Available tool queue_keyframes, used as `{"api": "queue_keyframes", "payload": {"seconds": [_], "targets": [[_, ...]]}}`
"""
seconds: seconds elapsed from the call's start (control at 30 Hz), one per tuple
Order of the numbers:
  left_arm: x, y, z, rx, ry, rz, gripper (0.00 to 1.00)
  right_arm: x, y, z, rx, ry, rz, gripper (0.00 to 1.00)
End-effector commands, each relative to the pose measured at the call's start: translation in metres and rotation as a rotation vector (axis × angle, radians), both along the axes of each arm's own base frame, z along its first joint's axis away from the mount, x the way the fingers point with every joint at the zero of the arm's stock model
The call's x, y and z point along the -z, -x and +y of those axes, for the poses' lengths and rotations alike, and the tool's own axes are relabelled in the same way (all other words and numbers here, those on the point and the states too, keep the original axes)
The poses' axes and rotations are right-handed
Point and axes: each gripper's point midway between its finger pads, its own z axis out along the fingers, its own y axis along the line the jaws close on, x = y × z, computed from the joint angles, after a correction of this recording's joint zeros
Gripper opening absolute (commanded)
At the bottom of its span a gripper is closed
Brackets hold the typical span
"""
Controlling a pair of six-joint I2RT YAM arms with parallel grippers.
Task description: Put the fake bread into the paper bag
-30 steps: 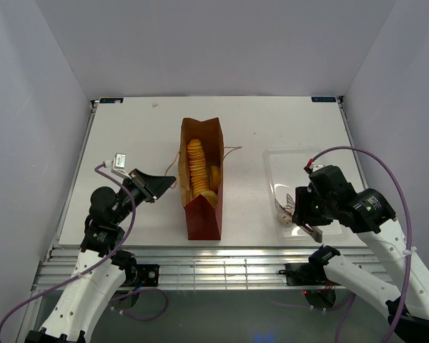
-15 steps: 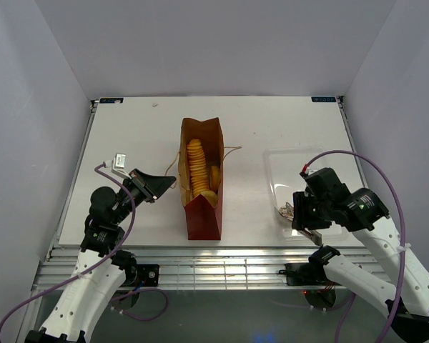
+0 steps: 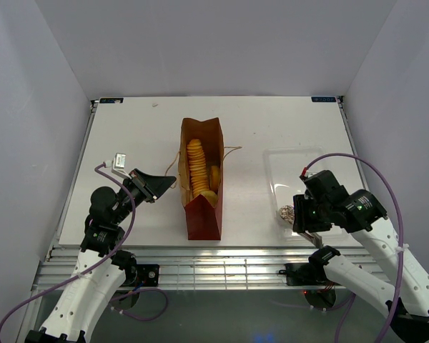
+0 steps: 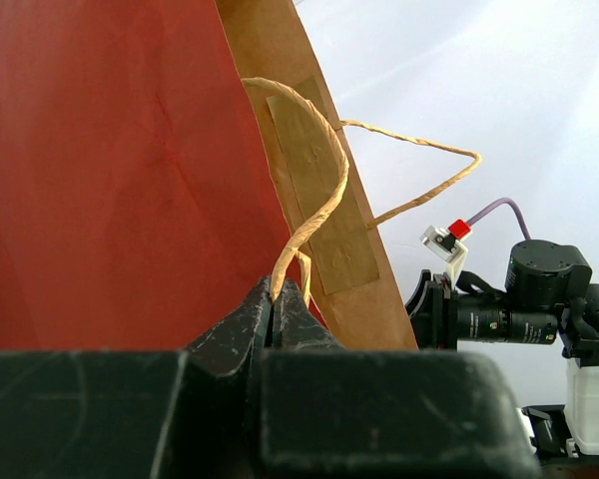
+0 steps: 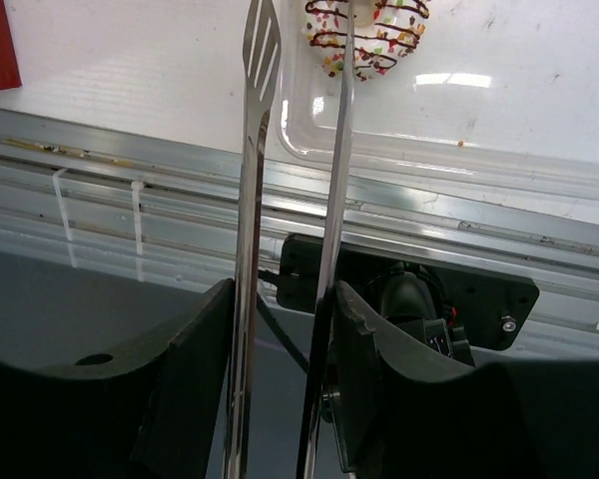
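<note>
The brown paper bag (image 3: 201, 214) lies in the middle of the table with its mouth facing up. Inside it I see the long ridged loaf (image 3: 195, 168) and two ring buns (image 3: 214, 175). My left gripper (image 3: 172, 180) is shut on the bag's twine handle (image 4: 314, 215), just left of the bag. A small whitish pastry (image 5: 365, 35) with brown streaks rests in the near end of the clear tray (image 3: 300, 158). My right gripper (image 5: 285, 309) is part open around metal tongs (image 5: 258, 150), whose tips reach the pastry, one blade crossing it and the other to its left.
The aluminium rail frame (image 5: 130, 150) runs along the table's near edge, right below the tray. A small white connector sits on the left gripper. Enclosure walls stand on the left, right and back.
My right arm has moved down slightly, and the pastry now shows more clearly in the tray in the top view. The left arm and bag have not moved.
</note>
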Motion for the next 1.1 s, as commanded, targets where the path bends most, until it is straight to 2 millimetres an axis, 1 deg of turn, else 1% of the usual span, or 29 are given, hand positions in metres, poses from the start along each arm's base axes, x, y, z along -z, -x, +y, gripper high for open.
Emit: {"api": "queue_keyframes", "payload": {"seconds": [0.0,0.27,0.43,0.67,0.83,0.93,1.07], "targets": [[0.005,0.002,-0.003,0.023,0.000,0.014,0.00,0.001,-0.003,-0.002,0.012,0.009,-0.013,0.48],[0.005,0.003,-0.003,0.023,0.000,0.012,0.00,0.004,-0.009,-0.003,0.031,0.023,-0.026,0.46],[0.005,0.002,-0.003,0.022,-0.003,0.015,0.00,0.009,-0.011,0.000,0.029,0.024,-0.018,0.45],[0.004,0.001,-0.003,0.023,-0.006,0.014,0.00,0.009,-0.013,0.001,0.026,0.015,-0.025,0.42],[0.003,0.000,-0.004,0.028,-0.007,0.017,0.00,0.004,-0.014,0.000,0.036,0.012,-0.047,0.39],[0.003,0.001,-0.005,0.031,-0.005,0.019,0.00,-0.002,-0.015,-0.003,0.048,0.012,-0.067,0.35],[0.003,0.002,-0.005,0.034,-0.003,0.023,0.00,-0.015,-0.020,-0.007,0.075,0.013,-0.119,0.30]]}}
